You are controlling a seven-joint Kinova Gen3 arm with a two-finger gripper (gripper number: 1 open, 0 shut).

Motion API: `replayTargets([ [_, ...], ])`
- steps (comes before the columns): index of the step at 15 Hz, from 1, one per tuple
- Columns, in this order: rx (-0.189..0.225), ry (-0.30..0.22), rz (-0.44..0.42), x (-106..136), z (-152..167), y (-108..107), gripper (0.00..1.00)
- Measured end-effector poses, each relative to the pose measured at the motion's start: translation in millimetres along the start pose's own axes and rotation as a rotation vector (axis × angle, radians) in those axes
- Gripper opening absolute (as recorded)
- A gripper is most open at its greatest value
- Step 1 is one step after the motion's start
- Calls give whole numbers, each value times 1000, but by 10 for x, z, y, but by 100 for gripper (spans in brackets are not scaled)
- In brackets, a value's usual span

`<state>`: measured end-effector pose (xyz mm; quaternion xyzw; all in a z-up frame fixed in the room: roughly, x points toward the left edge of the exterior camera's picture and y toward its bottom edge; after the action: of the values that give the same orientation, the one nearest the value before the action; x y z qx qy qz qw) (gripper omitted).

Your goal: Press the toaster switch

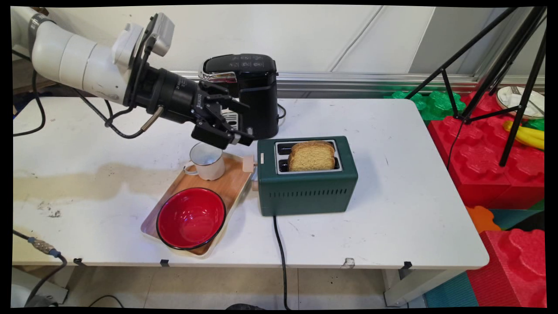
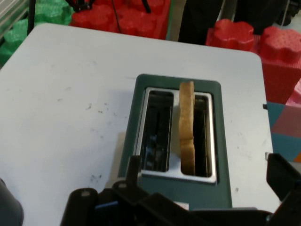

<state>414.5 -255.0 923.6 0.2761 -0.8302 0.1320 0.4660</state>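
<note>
the gripper [image 1: 237, 121], spread wide and empty, was seen mid-frame; both views showed the toaster [image 2: 176, 141] slots from above, one holding toast [image 2: 187, 127].

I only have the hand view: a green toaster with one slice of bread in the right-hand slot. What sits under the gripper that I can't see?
Observer: In the main view a white mug stands on a wooden tray just below the open gripper, not touching it.
Operator: Anything else on that tray?
Observer: A red bowl at the tray's near end, apart from the mug.
Operator: And behind the hand?
Observer: A black coffee machine stands right behind the gripper, near the far left corner of the toaster.
</note>
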Motion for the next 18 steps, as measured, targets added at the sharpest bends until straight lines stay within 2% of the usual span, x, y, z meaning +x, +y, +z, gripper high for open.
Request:
replayTargets([
  [5,-10,-23,-9,-92,-1,-42,100],
  [6,-12,-29,-8,-107,3,-51,0],
  [13,-26,-71,-8,-194,42,-85,0],
  [18,-44,-128,-19,-280,115,-74,0],
])
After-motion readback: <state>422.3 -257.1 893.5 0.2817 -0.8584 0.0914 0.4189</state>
